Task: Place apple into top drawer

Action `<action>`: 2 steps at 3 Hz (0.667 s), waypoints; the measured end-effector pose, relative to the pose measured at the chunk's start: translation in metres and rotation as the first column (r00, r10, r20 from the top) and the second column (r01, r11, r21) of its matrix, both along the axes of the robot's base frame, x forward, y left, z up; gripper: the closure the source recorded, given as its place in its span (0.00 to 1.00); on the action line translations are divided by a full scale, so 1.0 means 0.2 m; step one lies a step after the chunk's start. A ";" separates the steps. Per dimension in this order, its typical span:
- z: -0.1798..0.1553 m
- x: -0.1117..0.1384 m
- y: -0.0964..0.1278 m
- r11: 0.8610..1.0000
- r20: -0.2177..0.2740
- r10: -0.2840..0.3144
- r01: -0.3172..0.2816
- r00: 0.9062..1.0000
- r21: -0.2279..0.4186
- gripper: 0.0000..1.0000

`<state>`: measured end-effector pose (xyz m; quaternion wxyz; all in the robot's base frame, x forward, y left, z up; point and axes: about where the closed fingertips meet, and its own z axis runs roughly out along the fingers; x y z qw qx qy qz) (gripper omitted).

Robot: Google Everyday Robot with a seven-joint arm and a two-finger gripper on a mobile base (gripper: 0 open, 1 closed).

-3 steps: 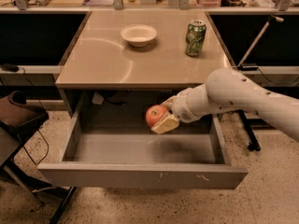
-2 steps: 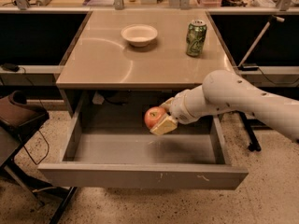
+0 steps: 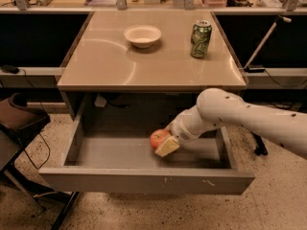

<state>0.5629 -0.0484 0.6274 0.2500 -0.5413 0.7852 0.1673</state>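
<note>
In the lower centre of the frame the top drawer stands pulled open beneath the table. The white arm reaches in from the right, and its gripper sits inside the drawer, jaws clamped on the apple in the middle of the drawer's cavity. On the tabletop above, a bowl and a green can stand apart.

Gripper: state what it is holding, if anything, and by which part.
The gripper holds the apple by the side nearest the arm, fingers pressed there, inside the open top drawer.
</note>
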 end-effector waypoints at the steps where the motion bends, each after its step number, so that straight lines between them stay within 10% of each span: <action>1: 0.00 0.00 0.00 1.000 -0.002 -0.002 0.002 1.000 0.000 0.81; 2: 0.00 0.00 0.00 1.000 -0.002 -0.002 0.002 1.000 0.000 0.58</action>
